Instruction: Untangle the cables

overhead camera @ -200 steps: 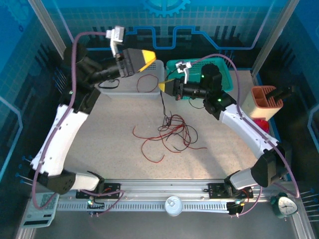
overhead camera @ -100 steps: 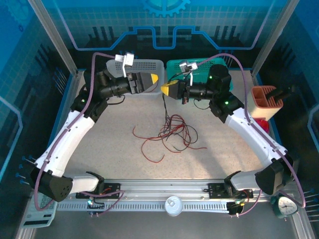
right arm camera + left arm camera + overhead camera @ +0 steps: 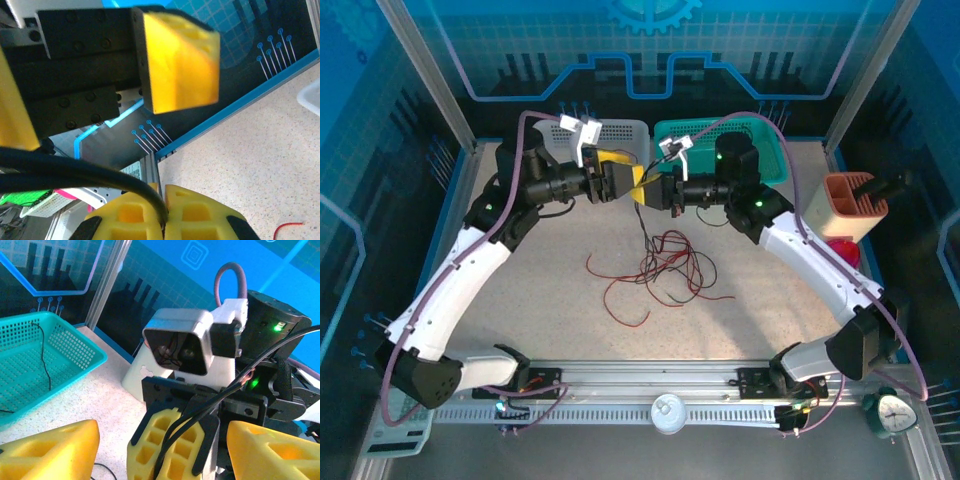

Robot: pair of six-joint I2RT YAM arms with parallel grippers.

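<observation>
Red and black cables (image 3: 665,265): tangle on tabletop (image 3: 540,290), near side of teal basket (image 3: 772,152). Right gripper (image 3: 643,193): jaws clenched on two black strands. Left gripper (image 3: 625,178): jaws parted, straddling right gripper.

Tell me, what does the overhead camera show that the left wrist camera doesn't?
Overhead: the loose tangle of thin red and black cables on the speckled table. Left wrist: a close look at two thin black cable strands pinched between the right hand's shut yellow fingers. Both: the teal mesh basket and that right hand.
</observation>
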